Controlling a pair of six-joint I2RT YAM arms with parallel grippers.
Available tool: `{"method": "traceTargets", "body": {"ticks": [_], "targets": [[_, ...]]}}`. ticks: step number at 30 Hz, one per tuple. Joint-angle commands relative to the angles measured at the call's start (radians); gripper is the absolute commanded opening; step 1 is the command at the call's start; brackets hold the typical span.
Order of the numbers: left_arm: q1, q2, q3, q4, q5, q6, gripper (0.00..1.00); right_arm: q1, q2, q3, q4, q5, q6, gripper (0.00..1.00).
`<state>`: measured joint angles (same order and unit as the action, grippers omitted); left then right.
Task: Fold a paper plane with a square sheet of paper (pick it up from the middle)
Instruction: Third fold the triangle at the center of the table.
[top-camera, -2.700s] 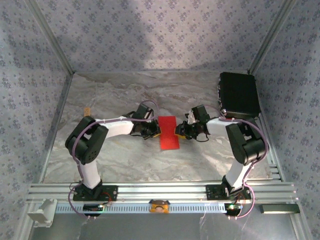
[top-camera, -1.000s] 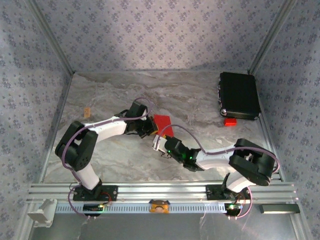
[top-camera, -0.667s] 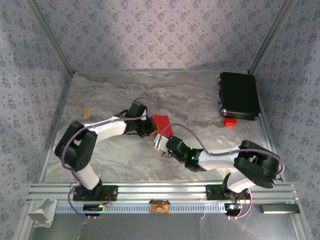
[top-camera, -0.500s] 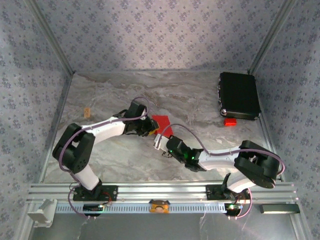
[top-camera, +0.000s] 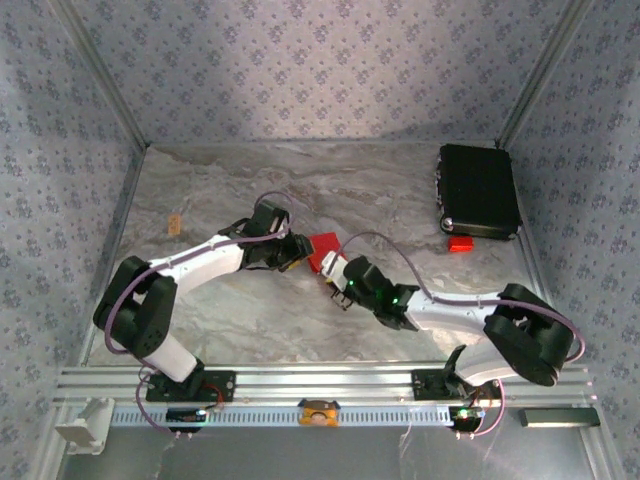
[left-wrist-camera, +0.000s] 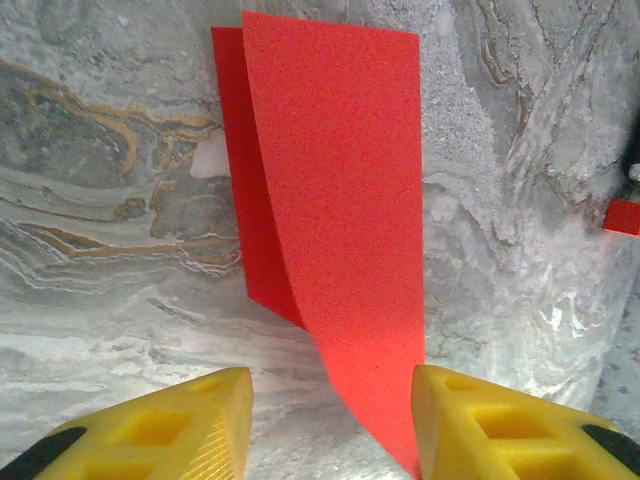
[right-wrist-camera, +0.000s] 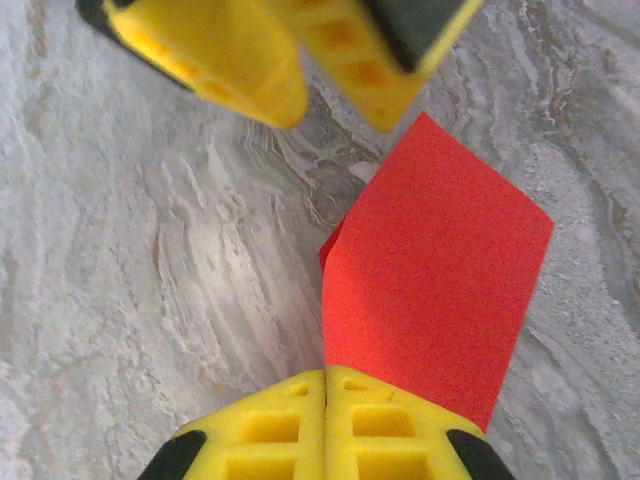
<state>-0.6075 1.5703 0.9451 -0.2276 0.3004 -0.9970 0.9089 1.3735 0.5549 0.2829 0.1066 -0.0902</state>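
From above, the left end effector (top-camera: 299, 258) and the right end effector (top-camera: 334, 277) meet at the square sheet of paper (top-camera: 322, 249), which sits folded about the middle of the desk (top-camera: 230, 330). A second ago the left one was clamped on the paper and the right one had a gap. Now the right is closed on the near end of the red strip and the left has let its jaws part. The right arm has also stretched farther in from the right side. The small red piece (top-camera: 460, 243) lies apart, beside the black case (top-camera: 478, 190) in the far right corner.

From the left wrist, the two yellow fingers (left-wrist-camera: 190, 425) stand apart with nothing pinched. The paper (left-wrist-camera: 340, 200) runs away between them. Its near tip passes just beside the right-hand finger, and I cannot tell if it brushes it. A second layer peeks out along the strip's left edge, so the fold is not lying flat.

From the right wrist, the fingers (right-wrist-camera: 280, 430) are pressed tight together on the near edge of the paper (right-wrist-camera: 430, 290). The left end effector's open yellow fingers hang just beyond the far corner.

I judge this a change of hold: the right side now anchors the sheet, which frees the left to take a new grip for the next crease. The plane itself is far from formed.
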Motion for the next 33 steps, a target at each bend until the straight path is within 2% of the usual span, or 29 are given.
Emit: {"method": "traceTargets", "body": {"ticks": [1, 5, 9, 14, 25, 33], "targets": [[0.010, -0.031, 0.030, -0.030, -0.027, 0.038, 0.41, -0.076, -0.022, 0.062, -0.125, -0.222, 0.208, 0.00], [0.014, -0.028, 0.047, -0.035, -0.025, 0.065, 0.31, -0.136, 0.011, 0.134, -0.240, -0.342, 0.287, 0.00], [0.017, -0.020, 0.068, -0.046, -0.021, 0.086, 0.31, -0.174, 0.049, 0.177, -0.291, -0.429, 0.345, 0.00], [0.025, 0.007, 0.098, -0.055, 0.001, 0.112, 0.31, -0.176, 0.081, 0.206, -0.314, -0.487, 0.372, 0.00], [0.038, 0.194, 0.273, -0.117, 0.109, 0.213, 0.27, -0.167, 0.090, 0.213, -0.276, -0.568, 0.406, 0.00], [0.029, 0.345, 0.361, -0.134, 0.195, 0.246, 0.22, -0.154, 0.112, 0.194, -0.225, -0.541, 0.404, 0.00]]}}
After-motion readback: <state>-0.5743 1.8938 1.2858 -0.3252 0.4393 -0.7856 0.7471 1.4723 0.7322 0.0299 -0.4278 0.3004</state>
